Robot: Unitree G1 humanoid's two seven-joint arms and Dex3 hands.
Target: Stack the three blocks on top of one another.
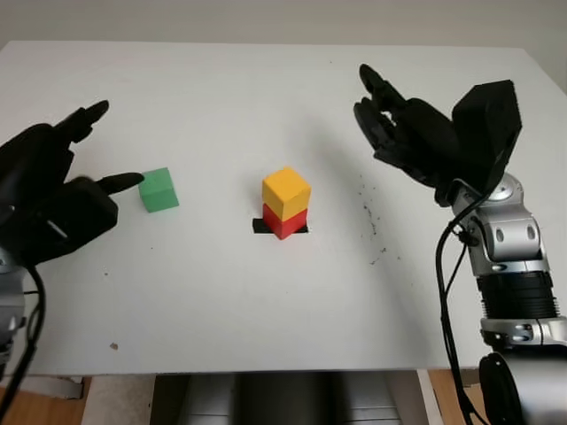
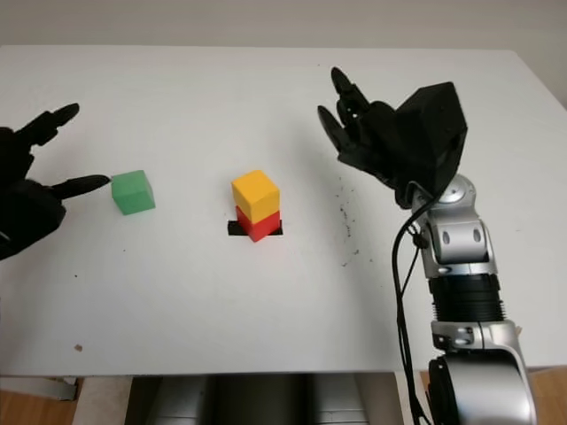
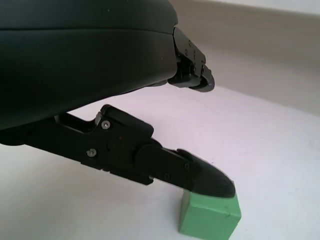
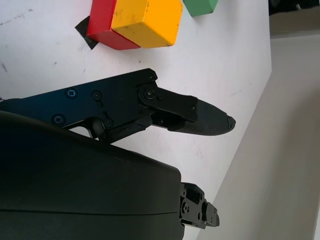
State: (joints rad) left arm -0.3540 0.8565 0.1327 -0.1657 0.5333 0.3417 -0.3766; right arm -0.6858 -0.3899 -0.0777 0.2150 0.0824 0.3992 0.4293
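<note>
Green block (image 1: 159,189) w/ open left robot hand (image 1: 55,190) beside it (yellow-on-red stack (image 1: 285,204) sits slightly askew) — clumsy placement could topple it.

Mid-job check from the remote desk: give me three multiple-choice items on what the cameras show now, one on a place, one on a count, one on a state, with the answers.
1. Where does the yellow cube-shaped block sit?
A. on the red block
B. on the bare table beside the green block
C. in the right hand

2. How many blocks are stacked now?
A. none
B. two
C. three

3. What is the state of the left hand?
A. closed around the green block
B. open, raised near the green block
C. open, above the stack

Answers: 1 A, the yellow block rests on the red cube-shaped block over a black tape mark on the white table. 2 B, the green cube-shaped block stands alone on the table, apart from the stack. 3 B, the left hand holds nothing, its fingertips well above the green block's height; the right hand hovers open right of the stack.
</note>
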